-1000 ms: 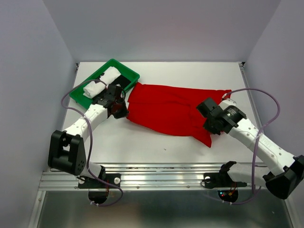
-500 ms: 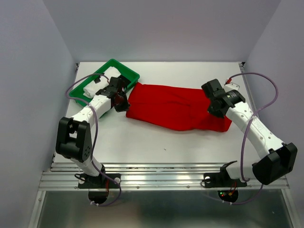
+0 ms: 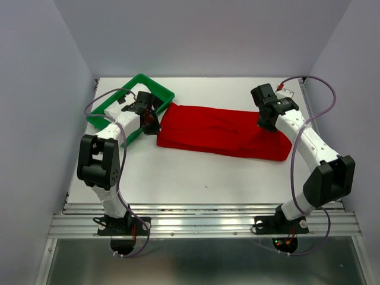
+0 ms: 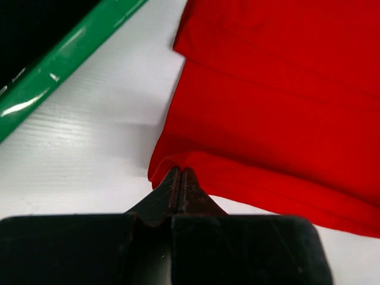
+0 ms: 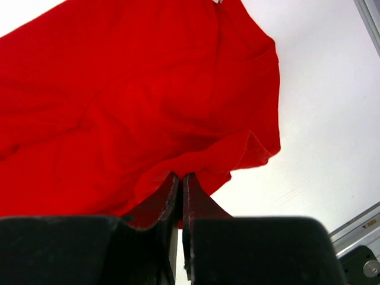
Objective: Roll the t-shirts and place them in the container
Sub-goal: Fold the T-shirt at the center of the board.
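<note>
Pale-walled white table (image 3: 196, 172) holds red t-shirt (image 3: 219, 132) beside green tray (image 3: 159, 85).

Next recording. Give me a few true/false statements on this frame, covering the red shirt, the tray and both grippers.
1. The red t-shirt lies as a long folded band on the table. True.
2. The left gripper hangs open above the cloth. False: it is shut on the shirt's corner at the end next to the tray.
3. The right gripper is shut on the cloth at the shirt's right end. True.
4. The green tray holds nothing. False: a white t-shirt, rolled up, lies in it, partly hidden by the left arm.
5. The red t-shirt is rolled into a tight bundle. False: it is folded flat and stretched between the two grippers, not rolled.
</note>
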Robot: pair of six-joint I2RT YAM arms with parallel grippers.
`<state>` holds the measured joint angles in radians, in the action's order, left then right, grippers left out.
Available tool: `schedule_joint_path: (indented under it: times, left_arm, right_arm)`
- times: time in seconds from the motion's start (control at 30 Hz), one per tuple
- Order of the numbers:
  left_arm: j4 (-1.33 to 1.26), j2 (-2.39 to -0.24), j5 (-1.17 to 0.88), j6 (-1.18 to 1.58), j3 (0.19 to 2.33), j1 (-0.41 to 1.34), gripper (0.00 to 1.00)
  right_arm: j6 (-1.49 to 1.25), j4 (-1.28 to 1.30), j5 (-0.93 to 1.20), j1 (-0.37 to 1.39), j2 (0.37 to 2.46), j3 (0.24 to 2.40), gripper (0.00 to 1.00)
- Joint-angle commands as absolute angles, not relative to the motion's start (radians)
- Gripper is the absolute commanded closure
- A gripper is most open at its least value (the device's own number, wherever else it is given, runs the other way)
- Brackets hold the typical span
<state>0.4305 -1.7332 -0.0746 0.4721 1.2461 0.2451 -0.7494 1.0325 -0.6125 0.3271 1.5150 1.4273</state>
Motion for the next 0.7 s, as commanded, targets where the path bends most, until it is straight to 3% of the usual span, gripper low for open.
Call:
schedule_joint_path:
  times: [0.0, 0.67]
  left_arm:
    - [0.429, -1.77, -0.066, 0.428, 1.333, 0.23, 1.0]
    - [0.451, -1.902, -0.051, 0.419, 1.476, 0.227, 1.0]
  right_arm:
    - [-0.693, 0.951, -0.614, 0.292, 1.554, 1.486, 0.99]
    - [-0.595, 0.862, -0.566, 0.201, 1.781, 1.629, 0.99]
